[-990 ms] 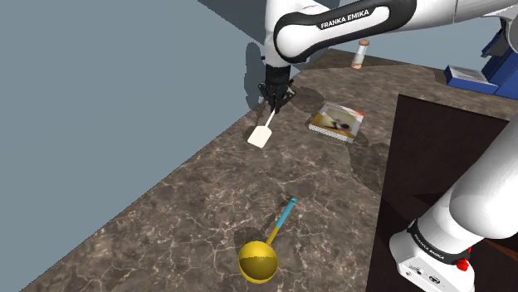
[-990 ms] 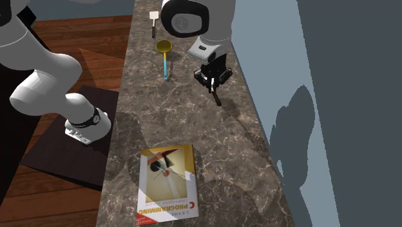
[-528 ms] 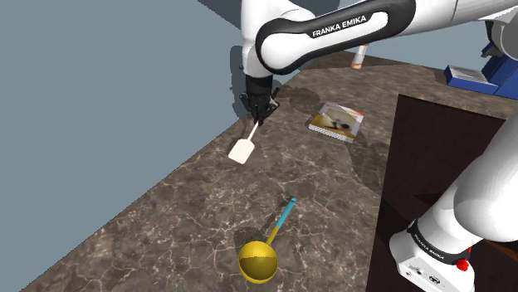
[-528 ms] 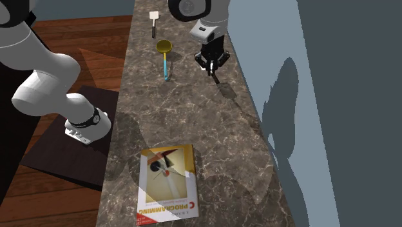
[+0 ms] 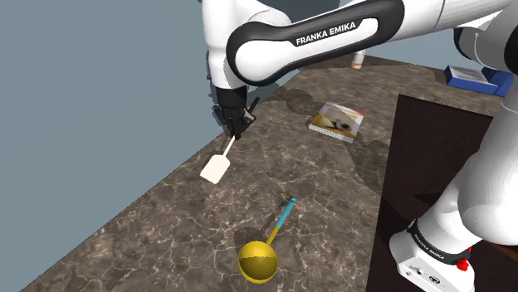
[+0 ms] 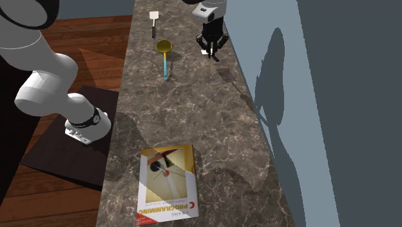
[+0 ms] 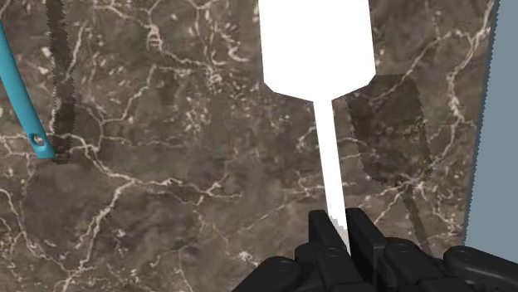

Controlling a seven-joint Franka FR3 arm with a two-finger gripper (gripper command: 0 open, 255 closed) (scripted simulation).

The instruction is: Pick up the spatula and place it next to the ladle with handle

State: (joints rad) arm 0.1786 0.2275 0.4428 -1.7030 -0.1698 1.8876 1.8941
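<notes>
Arm reaches out over the counter (image 5: 166, 224), gripper (image 5: 235, 127) pointing down, jaws pinching the spatula (image 5: 215, 168) handle; blade hangs clear of the surface, well apart from the ladle (image 5: 259, 260).

White Franka arm (image 5: 477, 192), dark joints.
Black band (image 5: 325, 33) lettered "FRANKA EMIKA" in white; all-black two-finger gripper (image 5: 233, 129); on stand (image 5: 425, 149), white base (image 5: 415, 264), black ring (image 5: 437, 243), red button (image 5: 462, 265).
</notes>
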